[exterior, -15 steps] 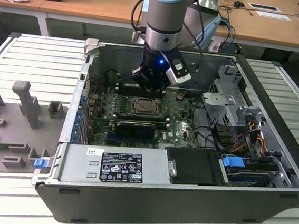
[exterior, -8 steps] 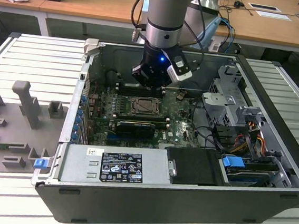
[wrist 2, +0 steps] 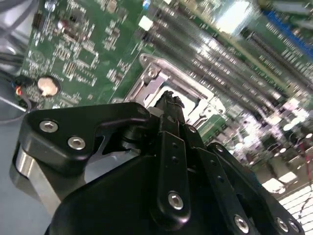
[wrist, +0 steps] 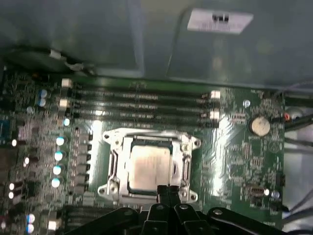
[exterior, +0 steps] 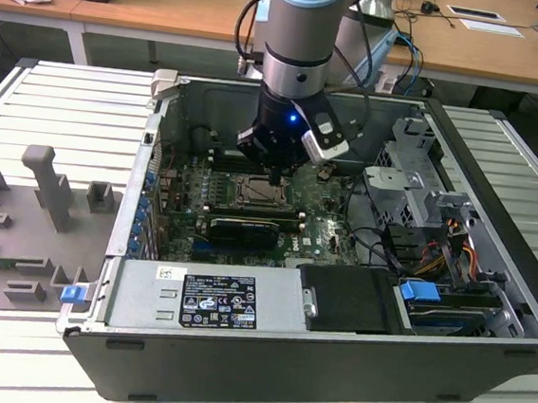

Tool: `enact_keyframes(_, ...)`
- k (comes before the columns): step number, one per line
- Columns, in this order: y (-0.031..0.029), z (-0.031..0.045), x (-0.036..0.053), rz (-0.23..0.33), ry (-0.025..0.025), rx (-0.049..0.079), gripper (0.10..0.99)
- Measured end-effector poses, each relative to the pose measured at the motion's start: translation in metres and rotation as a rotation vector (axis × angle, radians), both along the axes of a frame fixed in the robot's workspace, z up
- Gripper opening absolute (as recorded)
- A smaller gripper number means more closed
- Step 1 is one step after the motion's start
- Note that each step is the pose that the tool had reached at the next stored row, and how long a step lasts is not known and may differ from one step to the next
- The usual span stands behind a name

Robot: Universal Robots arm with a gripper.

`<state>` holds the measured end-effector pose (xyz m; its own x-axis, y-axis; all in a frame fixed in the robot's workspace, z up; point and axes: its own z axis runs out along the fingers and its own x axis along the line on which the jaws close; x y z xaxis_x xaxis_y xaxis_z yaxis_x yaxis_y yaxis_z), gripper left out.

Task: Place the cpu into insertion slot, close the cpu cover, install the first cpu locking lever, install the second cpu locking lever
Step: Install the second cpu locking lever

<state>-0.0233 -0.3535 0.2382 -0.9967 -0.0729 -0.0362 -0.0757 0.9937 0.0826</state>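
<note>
The cpu (wrist: 148,165), a pale square chip, sits in the socket on the green motherboard (wrist: 234,161). The silver cpu cover (wrist: 146,138) lies flat around it, and the chip shows through its window. My gripper (wrist: 168,192) is shut with nothing in it, its black fingertips (wrist: 162,193) at the socket's edge just beside the chip. In the second wrist view the gripper (wrist 2: 169,99) points at the socket frame (wrist 2: 154,73). In the exterior view the gripper (exterior: 273,175) hangs inside the open computer case directly over the socket (exterior: 258,194).
Memory slots (wrist: 142,103) run along one side of the socket, and a coin battery (wrist: 259,126) sits nearby. The case holds a graphics card (exterior: 242,229), a power supply (exterior: 207,298), a drive cage (exterior: 423,188) and cables (exterior: 435,260). Grey fixtures (exterior: 46,190) stand at the exterior view's left.
</note>
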Motion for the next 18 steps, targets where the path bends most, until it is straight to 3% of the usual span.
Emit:
enact_keyframes(2,-0.0118,-0.0012,0.0,0.0,0.0,0.0,0.106)
enact_keyframes(4,-0.0185,-0.0018,0.0,0.0,0.0,0.0,0.106)
enact_keyframes(7,-0.0225,-0.0045,0.0,0.004,0.0001,0.004,0.106)
enact_keyframes(9,-0.0237,-0.0053,0.0,0.009,0.0004,0.037,0.106)
enact_keyframes(11,-0.0252,-0.0059,-0.0002,0.011,0.0007,0.057,0.106)
enact_keyframes(14,-0.0281,-0.0065,-0.0044,0.012,0.0009,0.059,0.106)
enact_keyframes(18,-0.0286,-0.0075,-0.0248,0.012,0.001,0.06,0.106)
